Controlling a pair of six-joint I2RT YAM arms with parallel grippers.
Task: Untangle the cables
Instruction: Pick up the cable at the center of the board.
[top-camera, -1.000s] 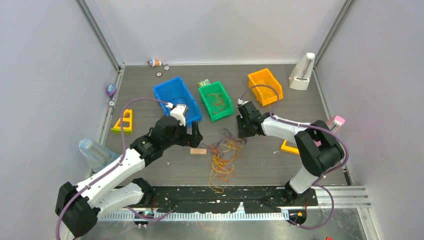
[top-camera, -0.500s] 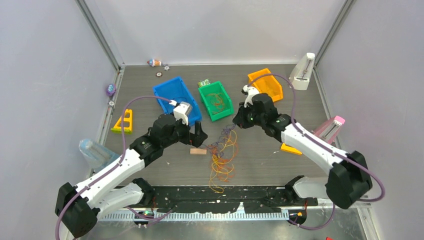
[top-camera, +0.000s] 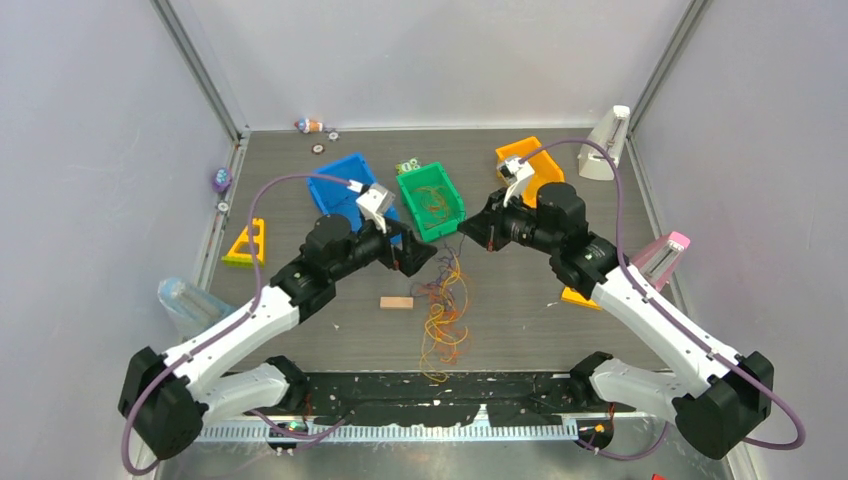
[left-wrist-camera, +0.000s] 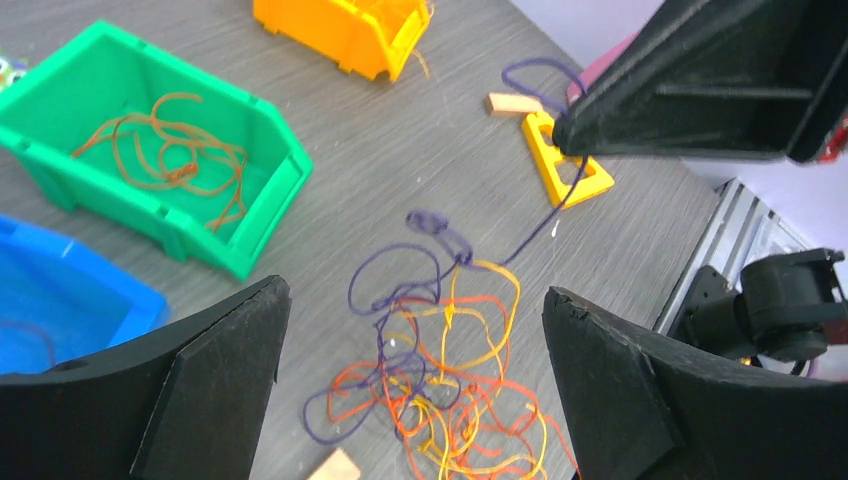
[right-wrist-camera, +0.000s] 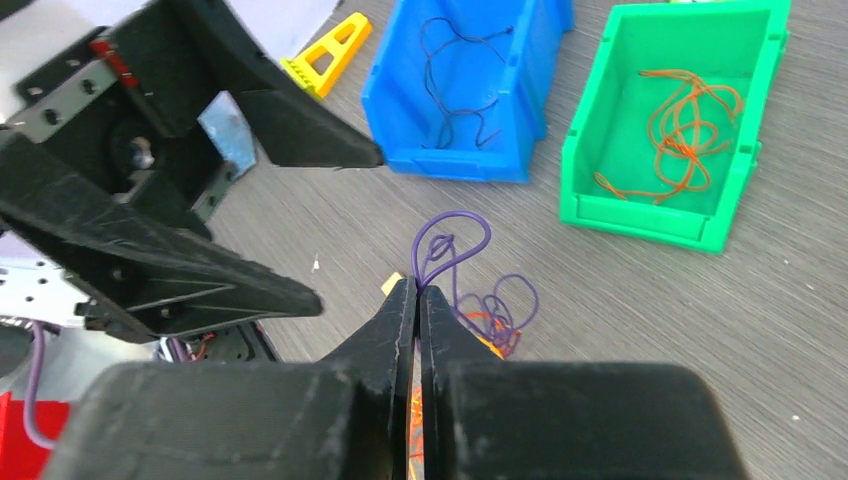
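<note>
Blue plastic marks the left of the scene: the blue bin (top-camera: 335, 190) already holds a dark purple wire. In front of it the left gripper (top-camera: 418, 256) has swung away from the wooden block (top-camera: 396, 302), where it hovered a second ago, and now hangs over the top of the cables (top-camera: 443, 305) with its fingers spread wide and nothing between them.

The cables lie as a loose orange, yellow, red and purple knot on the table, just right of the block and short of the green bin (right-wrist-camera: 640, 222), which has an orange wire inside. The heap has been drawn out toward the bins compared with a second ago.

To the right, the right gripper (right-wrist-camera: 417, 290) has lifted from the edge of the heap and pulled back toward the orange bin (top-camera: 535, 160). Its fingers are pressed tight on a purple strand (right-wrist-camera: 450, 213), whose small loop stands above the tips while the rest trails down into the knot.

So one wire is being teased out — but it is not free yet. My guess is the open left gripper is moving in to grip the raised strand while the right holds it; without that, the whole knot may simply drag along.
</note>
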